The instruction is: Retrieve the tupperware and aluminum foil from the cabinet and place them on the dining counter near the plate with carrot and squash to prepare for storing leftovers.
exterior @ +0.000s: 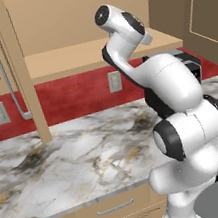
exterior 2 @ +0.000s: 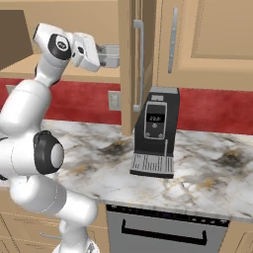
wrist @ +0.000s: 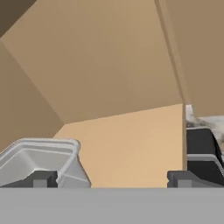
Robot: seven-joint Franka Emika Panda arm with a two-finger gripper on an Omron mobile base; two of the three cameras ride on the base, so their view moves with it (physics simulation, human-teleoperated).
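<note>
The arm reaches up into the open cabinet (exterior 2: 74, 15), with the claw (wrist: 111, 178) spread wide and gripping nothing. In the hand view its two dark tips stand far apart at the bottom edge, one at about 7 o'clock and one at about 5 o'clock. The tupperware (wrist: 41, 159) sits on the cabinet shelf (wrist: 131, 144) at roughly 8 o'clock, and the left tip overlaps its near rim. Whether that tip touches the plastic or hangs just in front of it is hard to tell from this angle.

In the right base view the grey container (exterior 2: 109, 55) shows just beyond the white hand (exterior 2: 86, 52), at the shelf's front edge beside the open door (exterior 2: 129, 64). The wide spread probably suits the tub's flared rim, so a wall can pass between the tips before they close. The claw looks offset to the tub's right, so a shift toward 9 o'clock seems needed first.

A black coffee machine (exterior 2: 155, 133) stands on the marble bench (exterior 2: 207, 173) below, clear of the reach. The foil box cannot be made out here.
</note>
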